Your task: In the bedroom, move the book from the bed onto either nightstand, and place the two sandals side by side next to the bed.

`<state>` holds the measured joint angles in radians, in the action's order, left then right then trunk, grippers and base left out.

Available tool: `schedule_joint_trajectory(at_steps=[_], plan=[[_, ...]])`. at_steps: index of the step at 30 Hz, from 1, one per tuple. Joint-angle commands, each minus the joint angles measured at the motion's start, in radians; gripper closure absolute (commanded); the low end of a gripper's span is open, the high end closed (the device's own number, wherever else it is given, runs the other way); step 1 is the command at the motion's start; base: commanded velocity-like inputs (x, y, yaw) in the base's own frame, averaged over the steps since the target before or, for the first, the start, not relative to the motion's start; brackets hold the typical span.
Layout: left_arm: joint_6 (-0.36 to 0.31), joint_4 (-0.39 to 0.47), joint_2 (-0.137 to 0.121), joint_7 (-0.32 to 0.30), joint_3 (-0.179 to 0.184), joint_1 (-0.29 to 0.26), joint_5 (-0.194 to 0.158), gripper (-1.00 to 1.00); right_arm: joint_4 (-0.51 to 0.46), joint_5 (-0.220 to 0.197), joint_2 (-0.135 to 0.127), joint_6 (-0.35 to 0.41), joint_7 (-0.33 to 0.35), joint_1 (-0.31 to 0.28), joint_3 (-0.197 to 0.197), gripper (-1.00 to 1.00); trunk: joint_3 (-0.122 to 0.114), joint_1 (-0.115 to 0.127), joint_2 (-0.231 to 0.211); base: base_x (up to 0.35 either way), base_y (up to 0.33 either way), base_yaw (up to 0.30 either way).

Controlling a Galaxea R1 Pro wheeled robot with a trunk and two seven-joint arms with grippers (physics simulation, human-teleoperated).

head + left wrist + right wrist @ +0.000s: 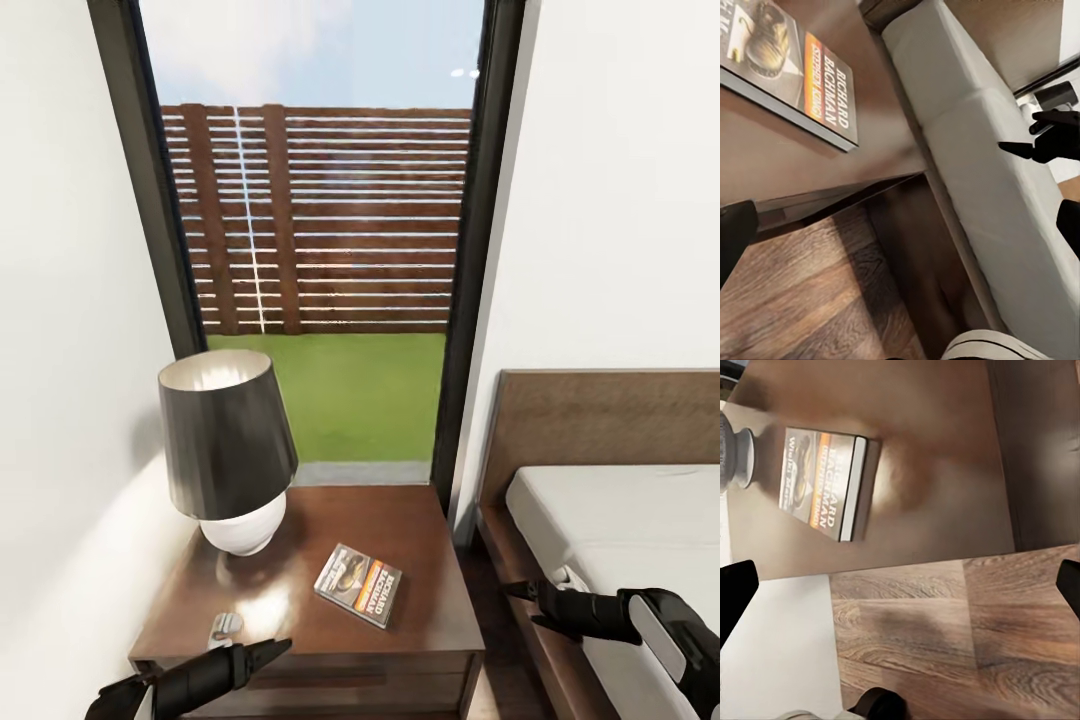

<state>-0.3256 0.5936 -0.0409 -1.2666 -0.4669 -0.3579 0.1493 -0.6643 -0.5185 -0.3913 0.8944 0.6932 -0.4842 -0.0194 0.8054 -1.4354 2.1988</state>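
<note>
The book (360,585) lies flat on the dark reddish-brown nightstand (400,520), cover up, with the orange band and "RICHARD BACHMAN" legible in the left wrist view (795,64) and the right wrist view (821,480). My left gripper (270,652) hovers at the nightstand's front edge, open and empty. To the right, over the bed's near edge, my right gripper (522,605) is open too, holding nothing. The bed (620,520) has a white mattress (975,135) and a brown headboard (600,420). The sandals are out of view.
A lamp (228,450) with a dark shade and white base stands on the nightstand's back left. A small white part of my left arm shows near its front left corner. A narrow strip of plank floor (817,292) separates nightstand and bed. Behind is a tall window (320,250).
</note>
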Motion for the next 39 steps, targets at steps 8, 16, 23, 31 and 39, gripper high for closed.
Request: schedule_joint_trajectory(at_steps=[8, 16, 23, 31, 39], plan=[[-0.010, 0.000, 0.000, 0.050, -0.008, -0.001, 0.010, -1.00, 0.010, 0.028, 0.000, -0.011, 0.001, 0.004, -0.002, -1.00, -0.024, 0.031, -0.056, 0.000, 0.000, 0.000], [0.046, -0.082, 0.000, 0.213, -0.008, -0.001, 0.009, -1.00, 0.239, 0.319, 0.008, -0.499, 0.005, 0.073, -0.001, -1.00, -0.049, 0.062, -0.112, 0.000, 0.000, 0.000], [0.218, -0.315, -0.019, 0.364, -0.009, 0.000, 0.009, -1.00, 0.546, 0.389, 0.012, -0.729, 0.004, 0.083, -0.001, -1.00, -0.071, 0.088, -0.161, 0.000, 0.000, 0.000], [0.366, -0.484, -0.028, 0.514, -0.007, 0.000, 0.009, -1.00, 0.671, 0.397, 0.016, -0.804, 0.001, 0.084, 0.001, -1.00, -0.096, 0.119, -0.217, 0.000, 0.000, 0.000], [0.418, -0.565, -0.027, 0.693, -0.006, 0.014, 0.017, -1.00, 0.717, 0.502, 0.068, -0.828, -0.005, 0.085, 0.002, -1.00, -0.121, 0.150, -0.273, 0.000, 0.000, 0.000]])
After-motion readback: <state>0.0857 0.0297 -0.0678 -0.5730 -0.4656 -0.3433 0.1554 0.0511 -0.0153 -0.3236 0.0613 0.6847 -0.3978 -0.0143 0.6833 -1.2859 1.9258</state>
